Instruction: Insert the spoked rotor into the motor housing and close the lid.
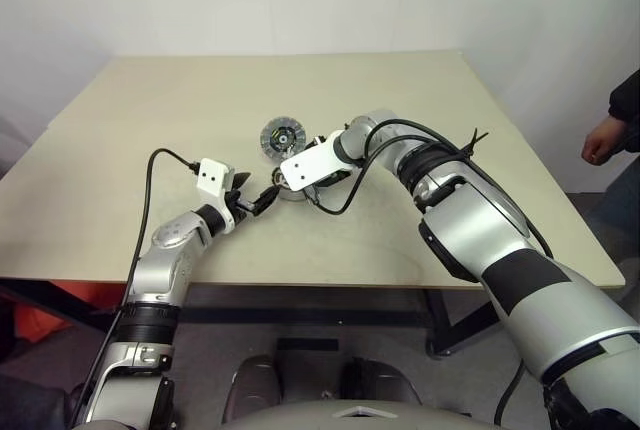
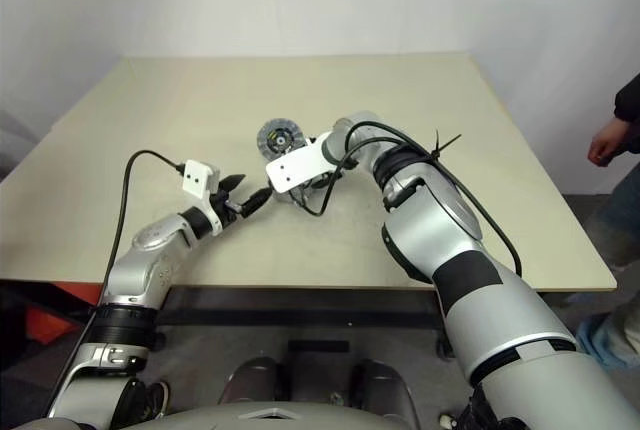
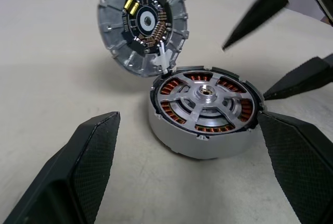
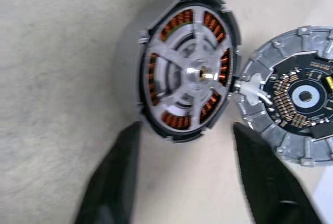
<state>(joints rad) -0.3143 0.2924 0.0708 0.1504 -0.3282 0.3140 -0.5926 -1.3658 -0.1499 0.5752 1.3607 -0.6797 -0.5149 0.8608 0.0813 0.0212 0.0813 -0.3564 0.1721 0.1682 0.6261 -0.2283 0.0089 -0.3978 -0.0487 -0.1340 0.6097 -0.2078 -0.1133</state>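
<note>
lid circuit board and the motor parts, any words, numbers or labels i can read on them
No text can be read.
Flat round silver-grey lid: fine light markings on its black centre board, too small and blurred to read.
Short round silver-grey motor housing with the shiny spoked rotor seated in it: no lettering visible.
White camera mounts on the wrists: no print that can be made out.

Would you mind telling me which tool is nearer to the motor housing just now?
Right. The right tool hangs just above the motor housing, fingers open beside its rim; the left tool waits open to its left, a short gap away.
</note>
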